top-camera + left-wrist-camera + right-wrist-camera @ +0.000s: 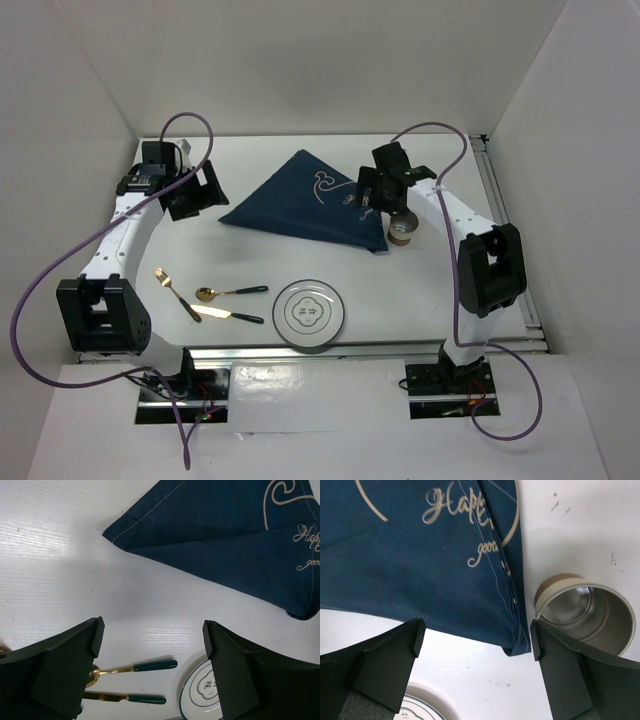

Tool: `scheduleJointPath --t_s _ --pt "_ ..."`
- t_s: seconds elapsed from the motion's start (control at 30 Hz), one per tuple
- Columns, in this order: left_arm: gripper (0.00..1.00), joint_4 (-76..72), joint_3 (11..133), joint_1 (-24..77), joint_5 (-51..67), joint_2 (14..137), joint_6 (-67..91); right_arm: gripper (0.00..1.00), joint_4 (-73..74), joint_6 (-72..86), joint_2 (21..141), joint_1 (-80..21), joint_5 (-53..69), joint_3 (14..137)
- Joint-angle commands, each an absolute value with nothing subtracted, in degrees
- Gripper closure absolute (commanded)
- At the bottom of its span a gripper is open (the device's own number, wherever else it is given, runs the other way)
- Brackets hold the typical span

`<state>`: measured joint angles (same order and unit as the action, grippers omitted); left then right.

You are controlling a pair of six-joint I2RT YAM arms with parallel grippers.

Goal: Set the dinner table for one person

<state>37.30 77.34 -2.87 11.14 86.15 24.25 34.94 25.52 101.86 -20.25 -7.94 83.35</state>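
**Both grippers gaping over the folded cloth, nothing taken yet**

The dinner table [420, 300] is the white tabletop under both arms, and it is carrying everything. The navy cloth [310, 205] is lying folded into a triangle around the middle, toward the far edge. The left gripper [195, 190] is hanging wide open and empty just off the cloth's left corner. The right gripper [385, 190] is hovering equally wide and empty over its near-right corner.

Spreading the cloth is probably the step in hand. If so, each gripper should be pinching right at its own corner, and the right one should be keeping clear of the metal cup [403, 230] just beside that corner. The plate [311, 314] is sitting by the near edge. The knife [230, 314], spoon [230, 292] and fork [176, 293] are lying to its left, toward the near-left corner. A dragged cloth could be sweeping into any of them, so lifting it looks safer.
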Motion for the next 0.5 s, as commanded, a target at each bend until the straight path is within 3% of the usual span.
scheduleJointPath --t_s 0.0,0.27,0.47 --pt "0.0 37.18 77.61 -3.16 8.88 86.57 24.96 0.0 31.12 26.1 97.74 -20.3 -7.56 81.39" --pt "0.0 36.48 77.61 -5.45 13.89 91.14 28.47 0.0 40.93 31.45 101.69 -20.3 -19.85 89.2" --pt "0.0 33.91 77.68 -5.45 16.85 94.82 30.85 0.0 35.97 28.3 97.49 -20.3 -14.34 83.07"
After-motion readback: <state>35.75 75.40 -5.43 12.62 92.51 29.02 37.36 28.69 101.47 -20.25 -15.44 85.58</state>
